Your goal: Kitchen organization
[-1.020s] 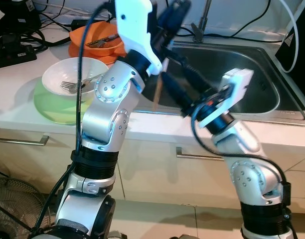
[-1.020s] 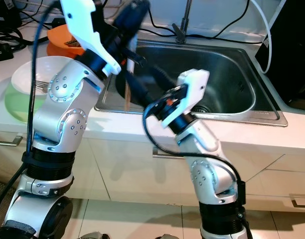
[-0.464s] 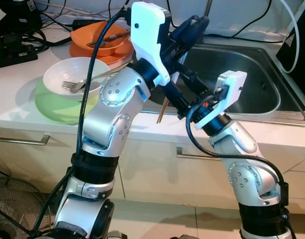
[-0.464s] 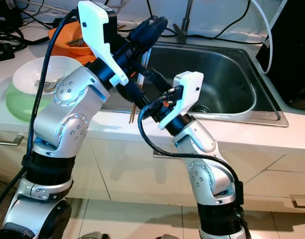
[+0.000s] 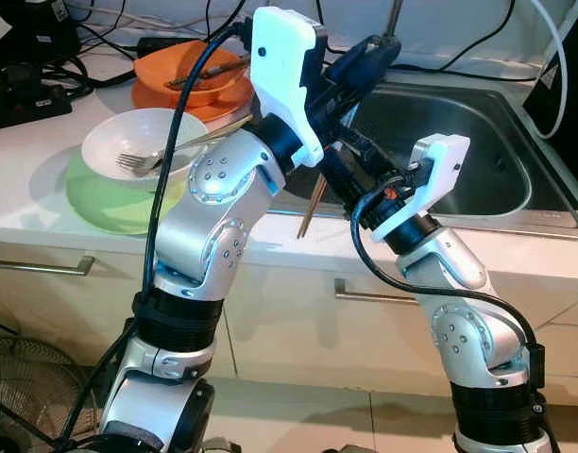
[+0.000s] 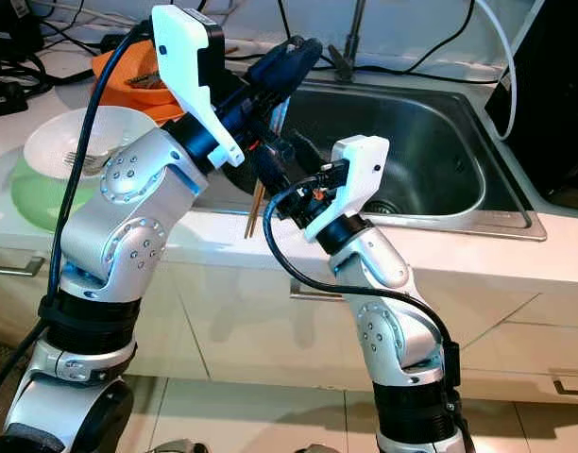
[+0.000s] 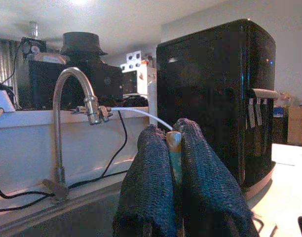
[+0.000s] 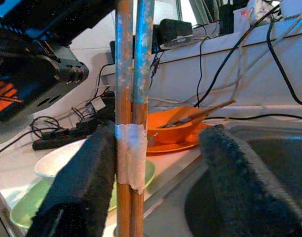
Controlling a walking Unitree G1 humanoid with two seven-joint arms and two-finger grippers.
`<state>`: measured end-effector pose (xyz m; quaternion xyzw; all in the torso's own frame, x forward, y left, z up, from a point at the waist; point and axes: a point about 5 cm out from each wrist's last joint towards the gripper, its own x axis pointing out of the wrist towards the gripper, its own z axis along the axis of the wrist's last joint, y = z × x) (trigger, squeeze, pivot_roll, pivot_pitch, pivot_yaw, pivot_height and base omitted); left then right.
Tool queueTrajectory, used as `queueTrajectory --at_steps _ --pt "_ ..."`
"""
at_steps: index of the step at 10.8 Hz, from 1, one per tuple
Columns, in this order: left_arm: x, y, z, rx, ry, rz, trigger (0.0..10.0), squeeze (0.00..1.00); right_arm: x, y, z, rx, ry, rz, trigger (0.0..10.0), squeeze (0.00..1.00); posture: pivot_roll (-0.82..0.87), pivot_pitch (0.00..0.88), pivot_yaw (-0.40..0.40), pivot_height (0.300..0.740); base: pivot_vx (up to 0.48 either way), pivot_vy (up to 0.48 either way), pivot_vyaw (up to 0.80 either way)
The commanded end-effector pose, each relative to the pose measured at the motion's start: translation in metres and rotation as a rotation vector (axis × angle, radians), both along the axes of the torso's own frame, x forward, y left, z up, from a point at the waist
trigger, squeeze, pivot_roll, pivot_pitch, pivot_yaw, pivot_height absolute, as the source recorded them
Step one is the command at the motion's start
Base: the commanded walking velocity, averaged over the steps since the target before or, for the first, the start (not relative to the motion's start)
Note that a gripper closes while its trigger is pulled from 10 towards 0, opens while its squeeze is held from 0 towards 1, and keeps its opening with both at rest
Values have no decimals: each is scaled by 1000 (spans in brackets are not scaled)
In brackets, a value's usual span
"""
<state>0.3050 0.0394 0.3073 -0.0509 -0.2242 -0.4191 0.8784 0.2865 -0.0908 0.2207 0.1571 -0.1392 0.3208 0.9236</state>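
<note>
Barely shifted since half a second ago, my left gripper (image 7: pixel 174 195) clamps the upright chopsticks (image 8: pixel 129 98); my right gripper (image 8: pixel 161 182), spread, has them against one finger.

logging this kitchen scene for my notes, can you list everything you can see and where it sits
chopsticks: a taped pair, wood with blue upper part, held upright at the sink's front edge
white bowl: one, on the green plate
fork: one, silver, in the white bowl
green plate: one, counter front
orange dishes: a stack, counter behind the white bowl
sink: one, steel
faucet: one, steel, behind the sink
left end effector: shut on the chopsticks
right end effector: open around the chopsticks
</note>
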Motion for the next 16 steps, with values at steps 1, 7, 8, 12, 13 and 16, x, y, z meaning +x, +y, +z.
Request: queueTrajectory --at_steps 1,7,8,12,13,16 --pt "-5 -3 1 8 -9 -26 10000 0 2 0 1 -1 -8 -9 0 0 -41 54 -42 740 0 0 0" --pt "-4 -2 1 12 -17 3 10000 0 0 5 0 5 -5 14 0 0 -40 55 -43 740 0 0 0" --pt "-4 -1 2 11 -19 10 10000 137 0 5 0 4 -5 12 0 0 -40 55 -43 740 0 0 0" --pt "-2 1 3 -3 -17 26 10000 1000 2 1 0 3 -5 -6 0 0 -39 53 -43 740 0 0 0" --pt "-2 1 3 -5 -17 27 10000 1000 3 0 0 3 -5 -11 0 0 -39 53 -45 740 0 0 0" --pt "0 6 5 -28 -21 49 10000 1000 11 -9 2 -3 -6 -78 0 0 -37 51 -46 740 0 0 0"
